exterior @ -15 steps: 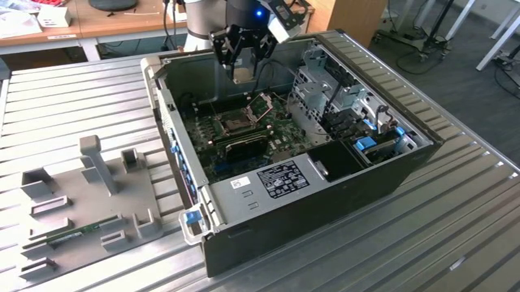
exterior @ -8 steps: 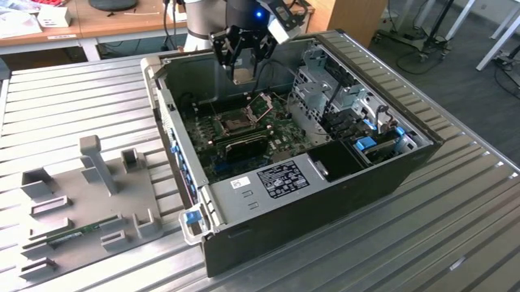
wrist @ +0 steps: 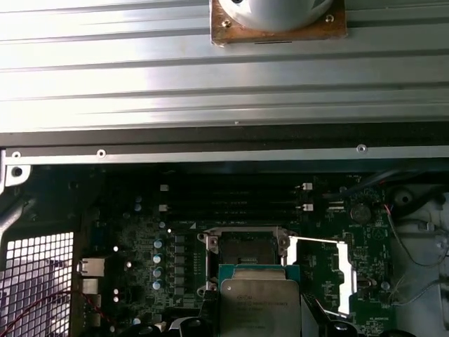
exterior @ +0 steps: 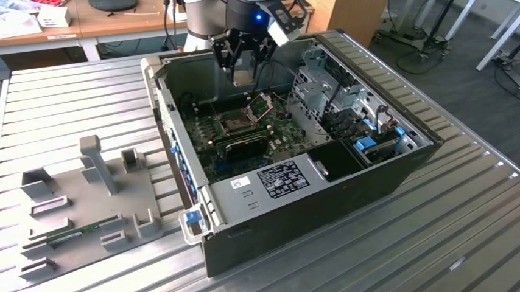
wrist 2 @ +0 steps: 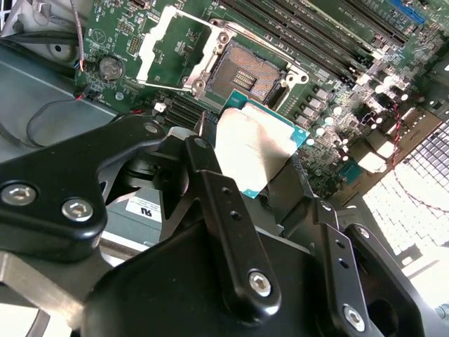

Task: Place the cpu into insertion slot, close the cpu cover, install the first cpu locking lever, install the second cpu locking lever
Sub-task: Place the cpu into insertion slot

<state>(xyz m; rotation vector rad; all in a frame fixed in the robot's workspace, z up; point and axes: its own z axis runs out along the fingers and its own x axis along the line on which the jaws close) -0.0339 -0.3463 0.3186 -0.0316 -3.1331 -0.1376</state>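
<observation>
I am reaching down from the far side of the scene, with my grey jointed arm (exterior: 201,18) standing a little to the exterior view's left of centre. My black wrist section with its blue glowing light (exterior: 253,15) is pointing downward. Beneath it my black two-fingered gripper (exterior: 242,76) is hanging upright, tips aimed straight down. In the second wrist view my black metal fingers (wrist 2: 217,203) are angling inward from either side. I am pinching the small flat square silver-topped cpu (wrist 2: 256,151) between my jaws by its opposite edges and carrying it level in the air.
</observation>
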